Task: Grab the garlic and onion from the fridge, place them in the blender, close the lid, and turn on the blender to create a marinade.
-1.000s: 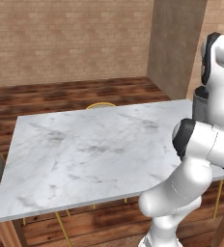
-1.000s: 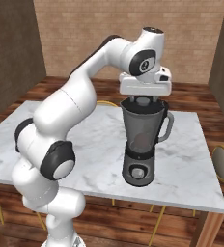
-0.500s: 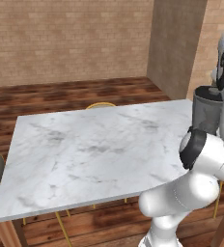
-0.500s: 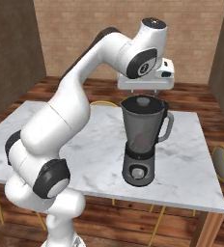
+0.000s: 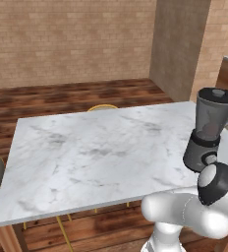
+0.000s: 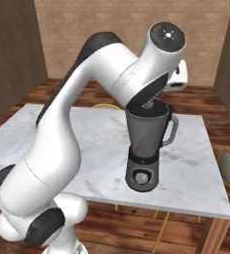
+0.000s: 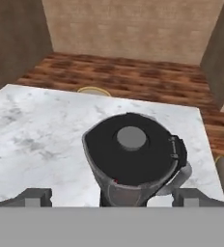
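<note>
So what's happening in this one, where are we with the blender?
The white arm is above the blender, which stands on the marble table. The black lid sits on the jar's mouth, and something reddish, probably the onion, shows through the jar. The claw is open, its fingertips either side of the jar and holding nothing. The silver knob on the base looks untouched, so turning it on seems to be what's left.

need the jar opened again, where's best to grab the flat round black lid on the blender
Take the flat round black lid across its rim from straight above. It lies level on the smoky grey blender jar, and the open gripper already straddles it. The raised grey centre cap may be an easier pinch.
</note>
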